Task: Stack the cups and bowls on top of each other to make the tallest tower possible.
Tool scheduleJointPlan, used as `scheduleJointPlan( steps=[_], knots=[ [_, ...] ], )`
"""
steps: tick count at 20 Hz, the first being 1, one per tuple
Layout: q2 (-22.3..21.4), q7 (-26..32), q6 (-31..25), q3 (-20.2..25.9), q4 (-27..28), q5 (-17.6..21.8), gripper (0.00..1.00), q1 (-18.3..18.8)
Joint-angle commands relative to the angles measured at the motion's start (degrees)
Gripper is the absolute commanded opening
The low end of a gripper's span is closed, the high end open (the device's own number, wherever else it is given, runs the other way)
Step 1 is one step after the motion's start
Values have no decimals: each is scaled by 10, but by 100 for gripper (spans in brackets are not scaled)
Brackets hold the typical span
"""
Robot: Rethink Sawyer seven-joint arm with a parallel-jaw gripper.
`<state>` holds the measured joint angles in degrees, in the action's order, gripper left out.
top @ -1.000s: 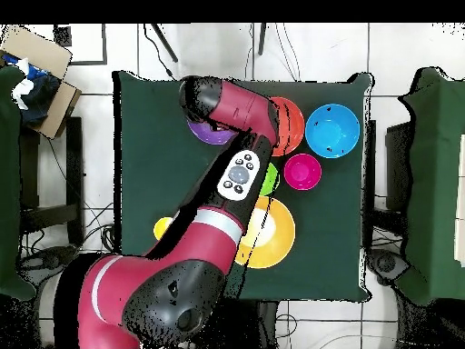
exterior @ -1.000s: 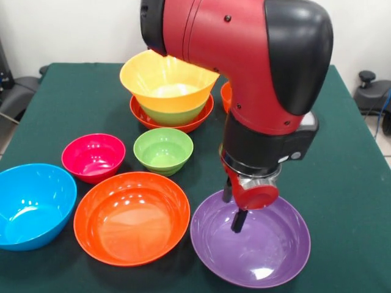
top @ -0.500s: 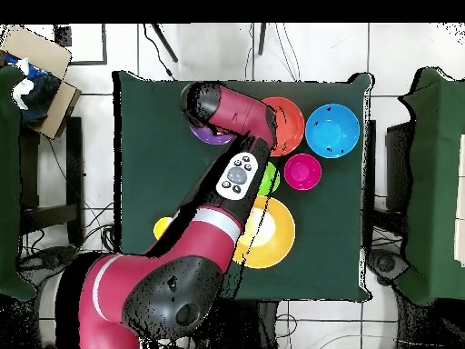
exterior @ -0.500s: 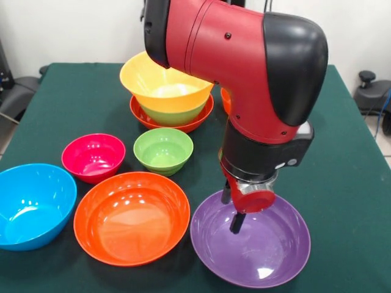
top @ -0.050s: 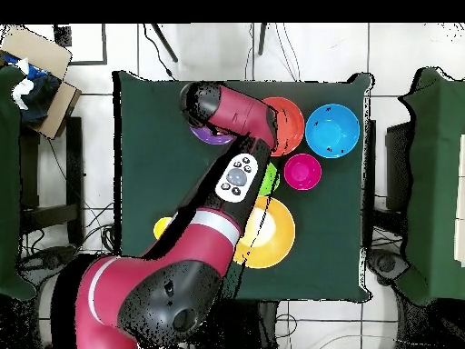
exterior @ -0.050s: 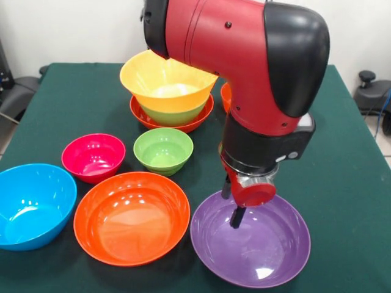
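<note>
Nine bowls countable from the front. Five lie loose near the camera: blue bowl [exterior @ -0.050s: 33, 204], magenta bowl [exterior @ -0.050s: 93, 157], small lime bowl [exterior @ -0.050s: 163, 150], wide orange bowl [exterior @ -0.050s: 131, 217], purple bowl [exterior @ -0.050s: 250, 238]; all empty and glossy. The tower [exterior @ -0.050s: 169, 91] stands behind them: red-orange bowl lowest, lime green inside it, yellow-orange bowl uppermost. An orange rim [exterior @ -0.050s: 225, 96] peeks from behind the arm. The gripper [exterior @ -0.050s: 236, 217] dips inside the purple bowl; it is open.

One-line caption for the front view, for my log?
Gripper lowered into purple bowl; three-bowl tower behind.
</note>
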<state>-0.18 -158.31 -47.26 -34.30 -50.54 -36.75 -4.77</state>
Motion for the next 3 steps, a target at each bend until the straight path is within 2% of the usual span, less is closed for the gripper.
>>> scheduleJointPlan(
  steps=[1,3],
  knots=[
    [-48,7,-60,60,-93,49,100,-14],
    [-51,10,-58,59,-102,54,100,-16]
  ],
)
